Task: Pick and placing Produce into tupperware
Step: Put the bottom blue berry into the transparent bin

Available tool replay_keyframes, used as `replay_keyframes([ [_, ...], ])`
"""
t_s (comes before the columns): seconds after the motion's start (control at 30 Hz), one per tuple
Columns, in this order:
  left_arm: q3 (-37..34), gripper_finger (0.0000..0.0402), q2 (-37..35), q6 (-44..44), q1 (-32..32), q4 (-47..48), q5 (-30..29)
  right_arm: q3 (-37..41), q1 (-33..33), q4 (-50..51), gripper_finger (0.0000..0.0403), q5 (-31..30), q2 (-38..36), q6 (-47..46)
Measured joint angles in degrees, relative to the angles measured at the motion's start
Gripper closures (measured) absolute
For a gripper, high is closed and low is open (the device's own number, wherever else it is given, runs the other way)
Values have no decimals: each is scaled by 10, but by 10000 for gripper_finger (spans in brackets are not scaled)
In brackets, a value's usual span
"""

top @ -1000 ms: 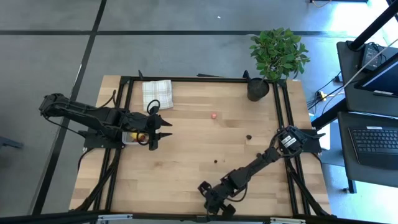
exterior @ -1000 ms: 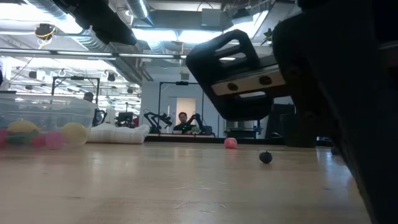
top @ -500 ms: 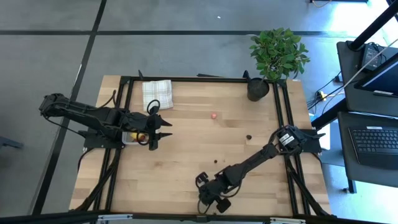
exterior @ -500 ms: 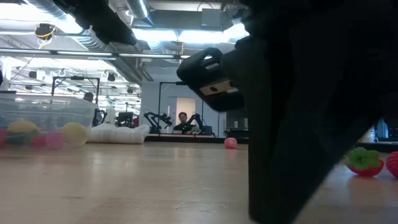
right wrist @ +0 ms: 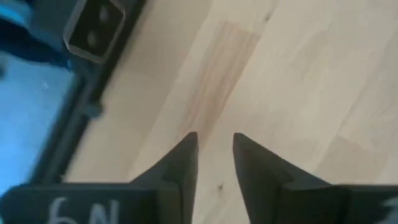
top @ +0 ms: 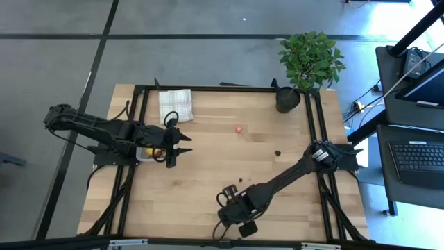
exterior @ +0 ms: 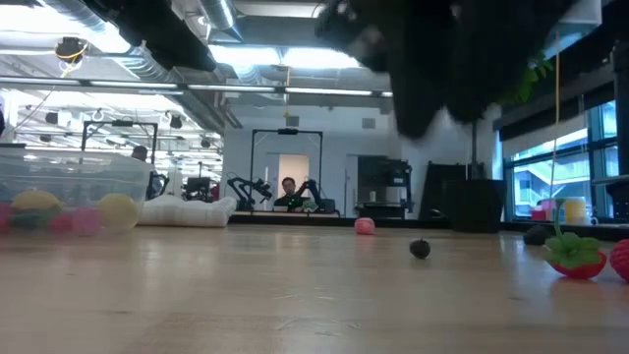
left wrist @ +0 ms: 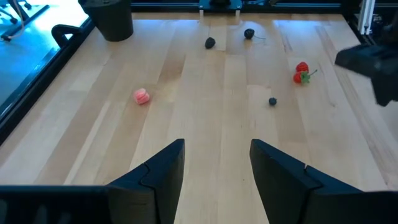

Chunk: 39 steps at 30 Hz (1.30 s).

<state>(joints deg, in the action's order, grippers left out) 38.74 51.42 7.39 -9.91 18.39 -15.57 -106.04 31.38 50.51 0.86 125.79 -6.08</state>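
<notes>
The clear tupperware (top: 142, 154) (exterior: 59, 169) stands at the table's left with yellow and pink produce inside. My left gripper (top: 186, 144) (left wrist: 217, 146) hovers open just right of it, holding nothing. Loose produce lies on the wood: a pink piece (top: 238, 128) (left wrist: 142, 96), a red strawberry (left wrist: 301, 71) (exterior: 575, 256), and small dark cherries (top: 277, 153) (left wrist: 272, 101). My right gripper (top: 232, 207) (right wrist: 214, 142) hangs above bare wood near the table's near edge, pointing steeply down. Its fingers stand a little apart with nothing between them.
A folded checked cloth (top: 175, 105) lies at the far left. A potted plant (top: 298, 73) stands at the far right corner. Black frame rails (top: 208, 88) run along the table's edges. Bare wood lies between the two arms.
My right gripper has risen from close to the table near its near edge and tipped to point more steeply down. It has left the lower right of the low view, so the cherry and strawberry behind it now show.
</notes>
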Motion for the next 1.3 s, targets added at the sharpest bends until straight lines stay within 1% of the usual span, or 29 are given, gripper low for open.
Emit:
replay_keyframes([
  [0.1,0,225,0,0,0,0,0,-25,3,17,266,0,-1,-48],
  [0.27,0,225,0,0,0,0,0,-41,18,16,202,2,-1,-144],
  [0.4,0,225,0,0,0,0,0,-41,39,17,161,3,-1,-179],
  [0.5,0,225,0,-1,0,1,0,-41,62,16,145,-1,-1,-196],
  [0.57,0,225,0,-1,0,1,0,-41,77,12,141,-14,-1,-209],
  [0.73,0,225,0,-1,0,1,0,-41,107,-17,144,-86,-1,-222],
  [0.8,0,225,0,-1,0,2,0,-41,113,-31,147,-106,-1,-223],
  [0.97,0,225,0,-1,0,4,0,-41,117,-67,156,-110,3,-224],
  [1.17,0,225,0,-1,0,10,0,-41,121,-68,170,-102,32,-222],
  [1.3,0,225,0,-1,0,33,0,-41,126,-75,182,-98,41,-222],
])
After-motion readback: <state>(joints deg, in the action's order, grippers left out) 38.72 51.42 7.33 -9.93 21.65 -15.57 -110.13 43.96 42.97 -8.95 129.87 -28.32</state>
